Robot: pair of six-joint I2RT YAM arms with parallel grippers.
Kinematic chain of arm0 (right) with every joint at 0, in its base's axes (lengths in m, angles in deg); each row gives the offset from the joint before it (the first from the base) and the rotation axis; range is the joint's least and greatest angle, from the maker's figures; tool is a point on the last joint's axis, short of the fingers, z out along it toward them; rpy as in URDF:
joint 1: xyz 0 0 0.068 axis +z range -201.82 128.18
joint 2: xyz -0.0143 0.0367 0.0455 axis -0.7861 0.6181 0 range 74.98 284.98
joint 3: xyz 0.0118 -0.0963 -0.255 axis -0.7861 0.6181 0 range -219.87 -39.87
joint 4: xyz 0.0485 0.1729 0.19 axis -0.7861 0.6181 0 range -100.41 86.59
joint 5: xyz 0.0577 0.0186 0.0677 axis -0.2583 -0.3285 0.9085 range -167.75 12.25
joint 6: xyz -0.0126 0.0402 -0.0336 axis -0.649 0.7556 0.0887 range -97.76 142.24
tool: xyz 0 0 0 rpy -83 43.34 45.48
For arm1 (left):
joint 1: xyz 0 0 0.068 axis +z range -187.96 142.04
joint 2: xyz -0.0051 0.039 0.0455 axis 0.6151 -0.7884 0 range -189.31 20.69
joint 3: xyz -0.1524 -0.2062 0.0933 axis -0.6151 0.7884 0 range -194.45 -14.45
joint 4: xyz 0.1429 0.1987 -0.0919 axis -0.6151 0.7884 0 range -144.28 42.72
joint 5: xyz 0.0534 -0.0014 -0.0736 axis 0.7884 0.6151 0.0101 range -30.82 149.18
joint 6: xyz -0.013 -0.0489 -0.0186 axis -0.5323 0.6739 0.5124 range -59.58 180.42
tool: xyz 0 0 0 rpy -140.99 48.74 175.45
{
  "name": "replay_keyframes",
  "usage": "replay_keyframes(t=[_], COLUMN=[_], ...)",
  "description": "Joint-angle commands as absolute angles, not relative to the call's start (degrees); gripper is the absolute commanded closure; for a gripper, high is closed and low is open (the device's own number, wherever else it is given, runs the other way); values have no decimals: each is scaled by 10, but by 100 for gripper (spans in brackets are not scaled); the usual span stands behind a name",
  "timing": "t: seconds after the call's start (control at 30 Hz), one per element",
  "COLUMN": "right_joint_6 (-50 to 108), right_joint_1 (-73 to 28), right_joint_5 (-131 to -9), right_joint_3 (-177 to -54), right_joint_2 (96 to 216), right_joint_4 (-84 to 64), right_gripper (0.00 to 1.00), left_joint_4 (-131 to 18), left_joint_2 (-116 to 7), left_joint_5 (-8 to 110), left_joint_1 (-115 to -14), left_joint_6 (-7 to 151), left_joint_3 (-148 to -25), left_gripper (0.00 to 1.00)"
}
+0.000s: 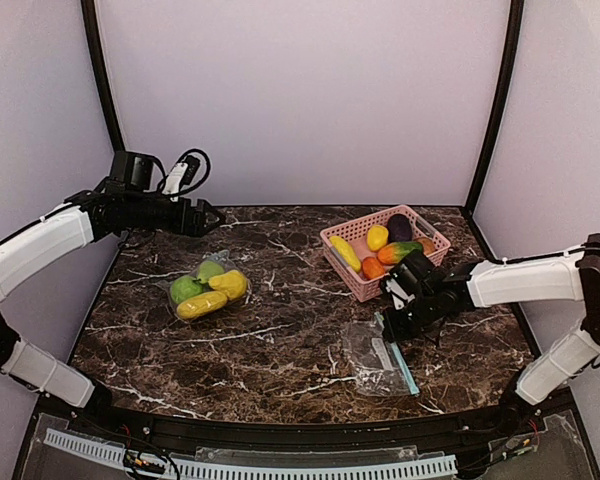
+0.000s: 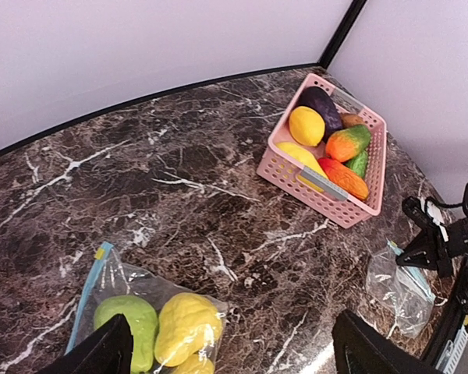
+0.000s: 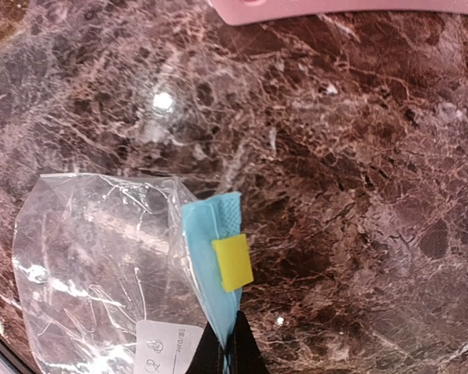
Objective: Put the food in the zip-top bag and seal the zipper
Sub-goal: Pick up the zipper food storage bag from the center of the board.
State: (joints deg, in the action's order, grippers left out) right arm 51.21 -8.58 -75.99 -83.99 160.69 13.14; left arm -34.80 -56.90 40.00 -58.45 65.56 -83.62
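An empty clear zip-top bag (image 1: 373, 362) lies flat at the front right. My right gripper (image 3: 228, 357) is shut on the end of its blue zipper strip (image 3: 212, 257), just below a yellow tab (image 3: 232, 262). A second bag (image 1: 206, 290) at the left holds green food (image 2: 129, 321) and yellow food (image 2: 187, 327). More food sits in the pink basket (image 1: 355, 283): a yellow piece (image 1: 378, 237), a dark purple one (image 1: 399, 227) and an orange-red and green one (image 1: 400, 252). My left gripper (image 1: 215, 217) hangs open high above the back left, holding nothing, its fingers (image 2: 101, 352) wide apart.
The pink lattice basket (image 2: 292, 173) stands at the back right, close to my right arm (image 1: 525, 280). Lilac walls enclose the marble table (image 1: 280, 350) on three sides. Bare marble lies between the two bags.
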Motion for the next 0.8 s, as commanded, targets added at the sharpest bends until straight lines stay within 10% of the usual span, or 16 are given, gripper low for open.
replay_keyframes(t=[0.0, 0.77], right_joint_6=[487, 393], right_joint_1=[-80, 49], right_joint_5=[-727, -530], right_joint_3=[-861, -1017], right_joint_2=[1561, 1535], right_joint_4=[94, -15], right_gripper=[100, 100], left_joint_4=[-398, -417], left_joint_2=[-546, -601], left_joint_5=[339, 111], left_joint_1=[-606, -770], left_joint_6=[653, 639], left_joint_3=[-790, -776], left_gripper=[11, 1])
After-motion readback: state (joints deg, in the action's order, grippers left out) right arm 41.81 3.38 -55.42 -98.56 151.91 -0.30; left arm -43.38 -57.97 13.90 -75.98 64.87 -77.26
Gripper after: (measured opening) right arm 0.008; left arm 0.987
